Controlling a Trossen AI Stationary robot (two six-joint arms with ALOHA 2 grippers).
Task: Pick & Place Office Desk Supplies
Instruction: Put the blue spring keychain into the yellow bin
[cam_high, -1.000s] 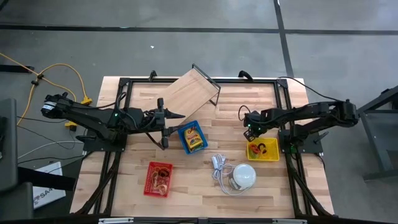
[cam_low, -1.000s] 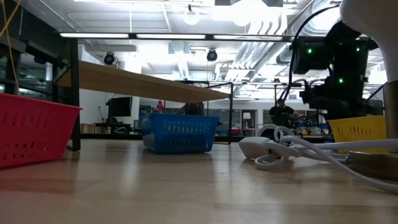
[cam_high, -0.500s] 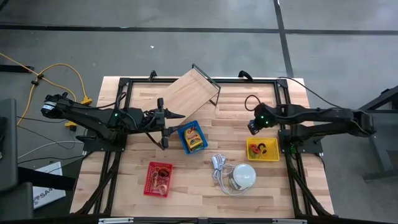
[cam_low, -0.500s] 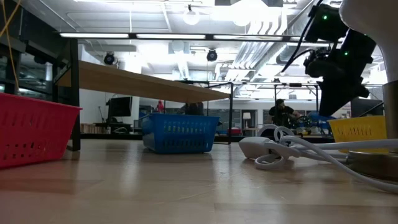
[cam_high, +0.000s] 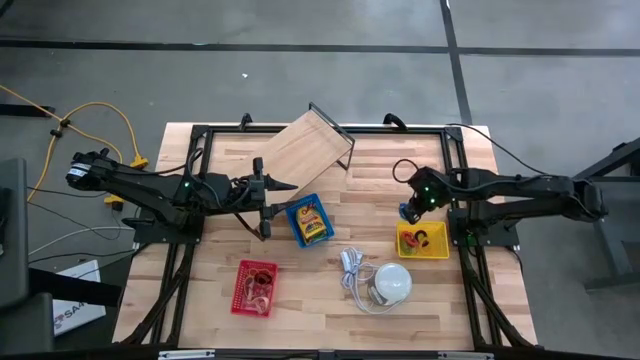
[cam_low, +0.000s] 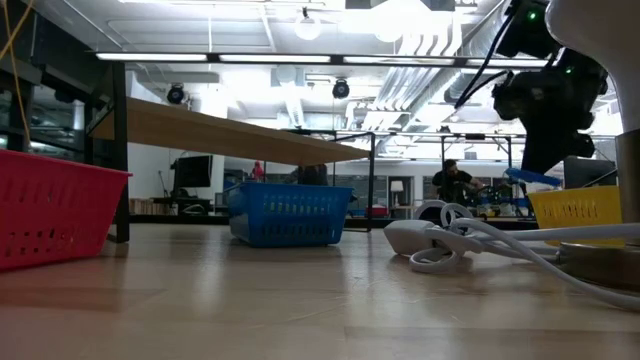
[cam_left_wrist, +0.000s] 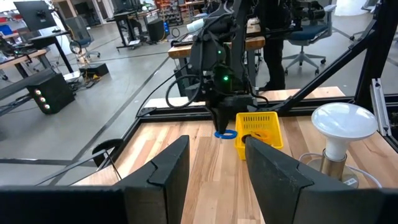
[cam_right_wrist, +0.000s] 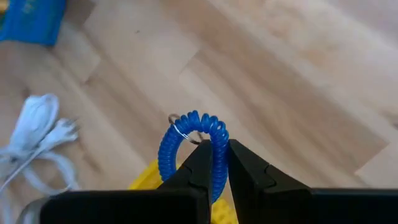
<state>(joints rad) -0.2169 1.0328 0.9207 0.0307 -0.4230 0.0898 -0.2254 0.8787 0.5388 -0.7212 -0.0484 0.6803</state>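
Carrying a blue coil wristband (cam_right_wrist: 193, 146) clamped between its fingers, the right gripper (cam_right_wrist: 214, 158) hangs just beside the yellow basket (cam_high: 423, 243). Next move, likely: shift over the basket and release. The left gripper (cam_left_wrist: 214, 165) waits with fingers apart near the blue basket (cam_high: 310, 220).
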